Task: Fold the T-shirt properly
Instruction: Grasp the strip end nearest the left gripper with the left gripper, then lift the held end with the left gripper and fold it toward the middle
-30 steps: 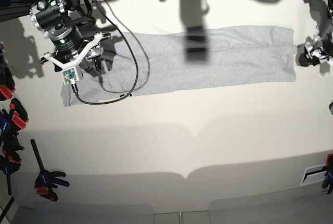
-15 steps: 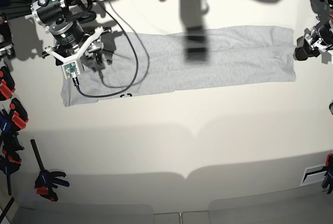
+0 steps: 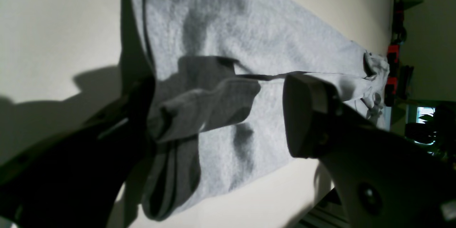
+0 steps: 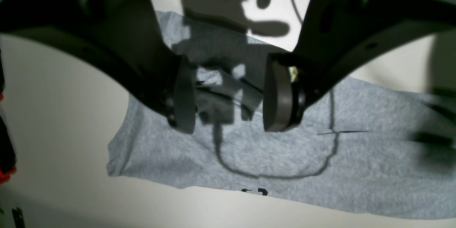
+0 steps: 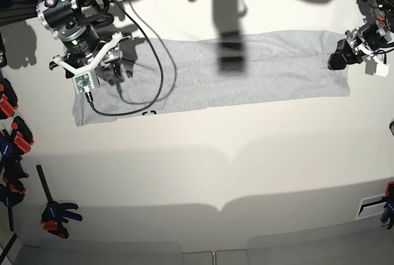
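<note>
The grey T-shirt [image 5: 246,71] lies as a long folded strip across the far part of the table. A bit of black lettering [image 4: 254,191] peeks out at its near edge. My right gripper [image 5: 111,71] hovers open over the shirt's left end; in the right wrist view [image 4: 231,94] its pads stand apart above the cloth. My left gripper [image 5: 337,55] is at the shirt's right end. In the left wrist view [image 3: 221,114] it is open, with a raised fold of cloth [image 3: 210,105] between the fingers, against one finger [image 3: 139,114].
A black cable [image 5: 157,74] from the right arm loops over the shirt's left part. Orange and blue clamps [image 5: 12,138] line the left table edge, another [image 5: 56,216] lies near the front left. A clamp [image 5: 388,203] sits at the right edge.
My left gripper has moved in from the right table edge onto the shirt's right end. My right gripper has stayed over the left end.
</note>
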